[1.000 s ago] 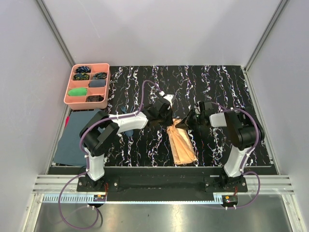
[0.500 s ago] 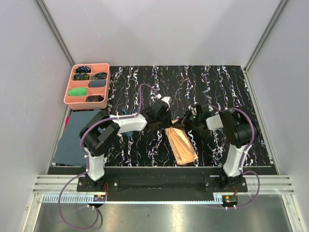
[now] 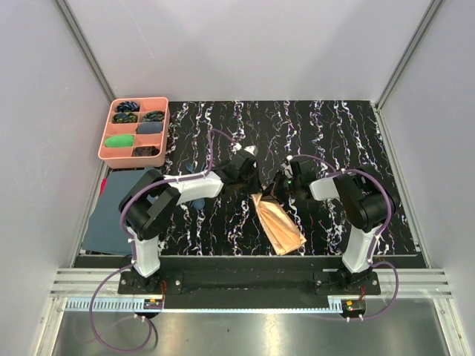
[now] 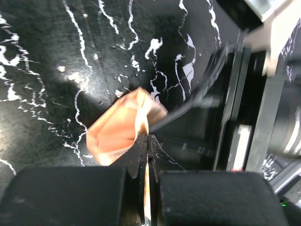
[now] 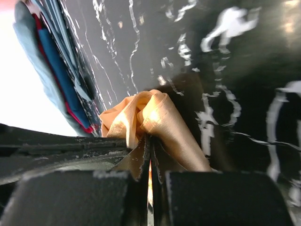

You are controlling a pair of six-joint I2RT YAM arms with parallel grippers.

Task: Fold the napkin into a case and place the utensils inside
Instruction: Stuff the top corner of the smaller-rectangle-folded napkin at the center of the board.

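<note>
The peach-orange napkin (image 3: 277, 224) lies on the black marbled table as a narrow folded strip, slanting from upper left to lower right. My left gripper (image 3: 251, 180) is shut on its far end; the wrist view shows fabric (image 4: 120, 129) pinched between the jaws. My right gripper (image 3: 276, 185) is shut on the same far end from the right, with bunched fabric (image 5: 155, 115) at its jaws. The two grippers are close together. A dark slim utensil (image 3: 194, 166) peeks out by the left arm; blue utensils also show there.
A pink compartment tray (image 3: 134, 131) with small coloured bundles stands at the far left. A dark blue-grey cloth sheet (image 3: 115, 210) lies at the left edge, near the left arm's base. Grey walls enclose the table.
The right gripper has moved left towards the left one, dragging the napkin's far end. The strip has swung to slant more and shifted slightly left.
</note>
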